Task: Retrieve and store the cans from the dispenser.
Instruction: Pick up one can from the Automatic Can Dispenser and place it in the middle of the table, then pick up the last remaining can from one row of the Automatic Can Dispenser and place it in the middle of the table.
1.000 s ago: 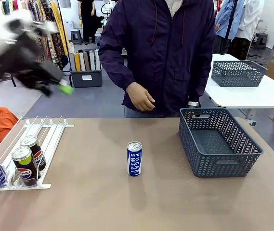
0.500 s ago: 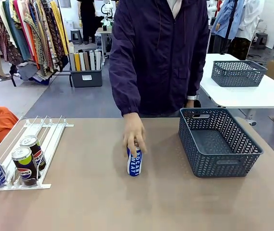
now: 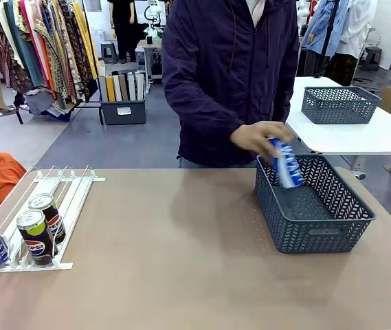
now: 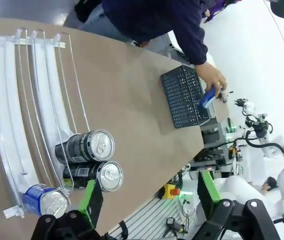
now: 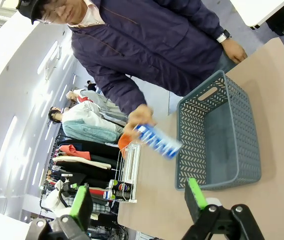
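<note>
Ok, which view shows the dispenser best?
The left wrist view: the dispenser lies close below, all its lanes and three cans in sight. The front view crops its left corner; the right wrist view shows it small and far off.

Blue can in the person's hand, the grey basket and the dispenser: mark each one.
Blue can (image 3: 288,167), front view, printed side.
Basket (image 3: 315,235), front view, near wall.
Dispenser (image 3: 70,191), front view, bare far rails.
</note>
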Motion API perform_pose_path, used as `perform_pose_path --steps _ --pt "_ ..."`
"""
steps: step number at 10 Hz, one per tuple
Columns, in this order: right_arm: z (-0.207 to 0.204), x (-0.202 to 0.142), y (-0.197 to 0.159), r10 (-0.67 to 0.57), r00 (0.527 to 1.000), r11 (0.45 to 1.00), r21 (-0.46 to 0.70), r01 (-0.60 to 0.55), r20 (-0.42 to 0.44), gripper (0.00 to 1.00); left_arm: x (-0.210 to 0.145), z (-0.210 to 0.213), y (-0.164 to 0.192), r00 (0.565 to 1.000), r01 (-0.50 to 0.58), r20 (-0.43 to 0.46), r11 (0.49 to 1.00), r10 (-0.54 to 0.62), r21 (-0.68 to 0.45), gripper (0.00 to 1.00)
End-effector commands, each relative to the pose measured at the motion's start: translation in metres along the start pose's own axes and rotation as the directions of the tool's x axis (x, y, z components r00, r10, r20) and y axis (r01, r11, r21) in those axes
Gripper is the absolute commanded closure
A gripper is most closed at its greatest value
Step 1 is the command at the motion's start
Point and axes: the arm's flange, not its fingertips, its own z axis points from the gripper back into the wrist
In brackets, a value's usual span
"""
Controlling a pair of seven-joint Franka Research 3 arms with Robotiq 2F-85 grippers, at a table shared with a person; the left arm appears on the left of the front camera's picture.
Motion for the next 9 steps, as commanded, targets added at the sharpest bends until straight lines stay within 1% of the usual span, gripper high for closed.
perform_pose_path --steps 1,9 --pt "-0.0014 0.0029 0.0017 0.026 0.999 0.999 0.025 -0.026 0.019 0.0 -0.0006 0.0006 -0.0054 1.0 -0.009 0.011 1.0 0.009 -0.016 0.0" --pt "-0.0014 0.0029 0.0017 0.026 0.999 0.999 0.025 -0.026 0.019 0.0 -0.0006 0.0006 -0.0054 1.0 -0.009 0.011 1.0 0.009 -0.016 0.0"
